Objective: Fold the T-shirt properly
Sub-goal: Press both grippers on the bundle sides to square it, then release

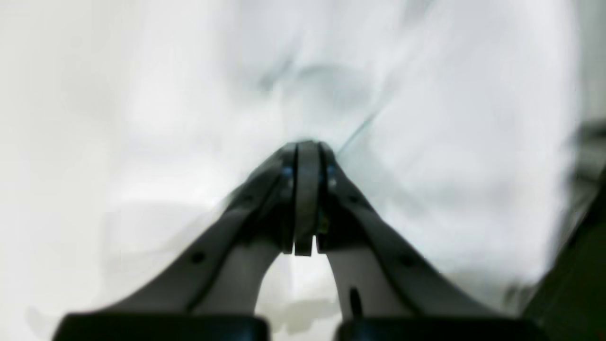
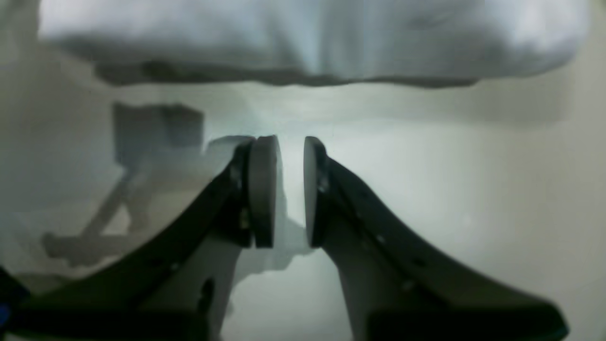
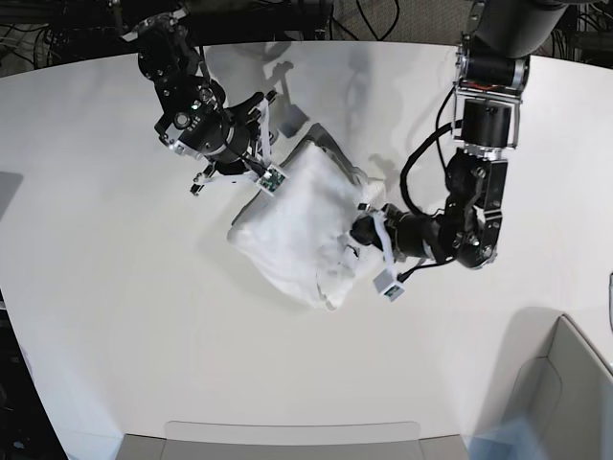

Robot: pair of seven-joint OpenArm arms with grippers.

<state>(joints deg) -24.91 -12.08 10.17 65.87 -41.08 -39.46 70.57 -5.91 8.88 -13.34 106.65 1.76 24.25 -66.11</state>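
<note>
The white T-shirt [image 3: 297,225] lies as a wrinkled, partly folded bundle on the middle of the table. My left gripper [image 3: 358,232] is at its right edge. In the left wrist view the left gripper [image 1: 307,147] is shut, with blurred fabric [image 1: 450,156] creasing away from its tips, so it looks shut on the shirt. My right gripper [image 3: 266,144] is by the shirt's upper left edge. In the right wrist view the right gripper [image 2: 289,142] stands slightly open and empty over the bare tabletop, with the shirt's edge [image 2: 307,42] just beyond it.
A grey bin [image 3: 575,383] stands at the bottom right corner and a flat grey tray [image 3: 287,436] at the front edge. Cables lie beyond the table's far edge [image 3: 383,19]. White tabletop [image 3: 115,287] surrounds the shirt.
</note>
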